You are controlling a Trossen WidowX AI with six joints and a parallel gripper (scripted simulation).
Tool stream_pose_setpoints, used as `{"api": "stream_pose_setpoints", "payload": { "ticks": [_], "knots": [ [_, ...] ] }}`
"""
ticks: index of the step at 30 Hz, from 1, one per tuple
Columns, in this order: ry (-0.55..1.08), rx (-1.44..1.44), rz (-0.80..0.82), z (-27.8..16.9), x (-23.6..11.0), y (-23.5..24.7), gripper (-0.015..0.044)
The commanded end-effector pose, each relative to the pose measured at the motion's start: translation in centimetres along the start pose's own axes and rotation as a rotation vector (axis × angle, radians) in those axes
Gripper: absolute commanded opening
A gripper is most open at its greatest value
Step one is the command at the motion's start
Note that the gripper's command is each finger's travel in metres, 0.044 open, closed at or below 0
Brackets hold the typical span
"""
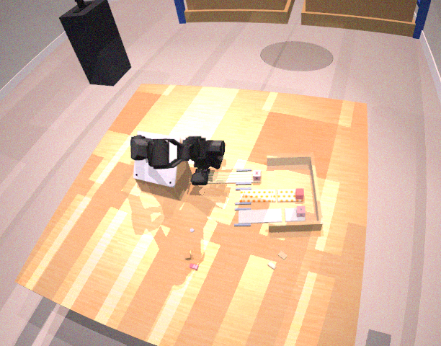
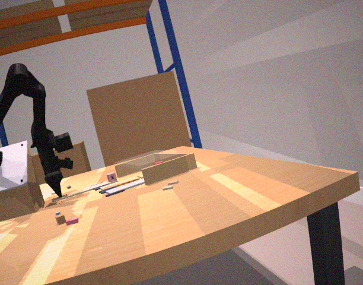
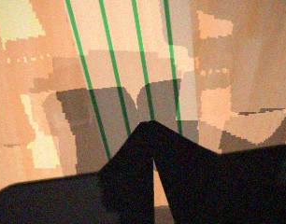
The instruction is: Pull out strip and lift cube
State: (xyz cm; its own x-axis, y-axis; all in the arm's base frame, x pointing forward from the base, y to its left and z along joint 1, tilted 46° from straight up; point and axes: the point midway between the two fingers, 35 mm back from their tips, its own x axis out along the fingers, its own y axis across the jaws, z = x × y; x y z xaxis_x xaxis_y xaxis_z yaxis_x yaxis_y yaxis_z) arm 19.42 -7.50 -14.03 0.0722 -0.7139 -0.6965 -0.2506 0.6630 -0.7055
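Three strips lie side by side, running out of an open-fronted wooden tray (image 1: pixel 294 227) (image 2: pixel 168 171). The far strip (image 1: pixel 228 176) (image 2: pixel 83 189) (image 3: pixel 120 70) has green stripes, is in one piece and carries the pink labelled cube (image 1: pixel 256 175) (image 2: pixel 111 177), which sits outside the tray. The middle orange-dotted strip (image 1: pixel 258 195) is split in two and bears a red cube (image 1: pixel 299 193). The near white strip (image 1: pixel 259 215) is also split and bears a pink cube (image 1: pixel 300 210). My gripper (image 1: pixel 199 180) (image 2: pixel 58 193) (image 3: pixel 148 129) is shut, with its tips pressed down on the near end of the green-striped strip.
The arm's white base box (image 1: pixel 157 174) stands left of the strips. Short blue bars (image 1: pixel 243 170) lie between the strips. Small loose bits lie on the table: a pink block (image 1: pixel 193 266) (image 2: pixel 72 221), a brown block (image 2: pixel 60 218) and two tan pieces (image 1: pixel 282 254) (image 1: pixel 272 264).
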Motion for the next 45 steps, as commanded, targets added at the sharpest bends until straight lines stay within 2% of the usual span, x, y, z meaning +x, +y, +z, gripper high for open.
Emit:
{"api": "stream_pose_setpoints", "payload": {
  "ticks": [1,29,30,35,41,45],
  "knots": [
    [0.034,-0.017,-0.003,-1.2,0.3,0.0,0.0000],
    [0.034,-0.017,-0.003,-1.2,0.3,0.0,0.0000],
    [0.003,-0.002,0.000,-0.1,-0.1,0.0,0.0000],
    [0.030,-0.015,0.000,0.2,-4.0,0.1,0.0000],
    [0.032,-0.016,-0.001,0.0,-4.1,-0.2,0.0000],
    [0.031,0.014,-0.001,1.9,-4.1,-0.2,0.0105]
  ]
}}
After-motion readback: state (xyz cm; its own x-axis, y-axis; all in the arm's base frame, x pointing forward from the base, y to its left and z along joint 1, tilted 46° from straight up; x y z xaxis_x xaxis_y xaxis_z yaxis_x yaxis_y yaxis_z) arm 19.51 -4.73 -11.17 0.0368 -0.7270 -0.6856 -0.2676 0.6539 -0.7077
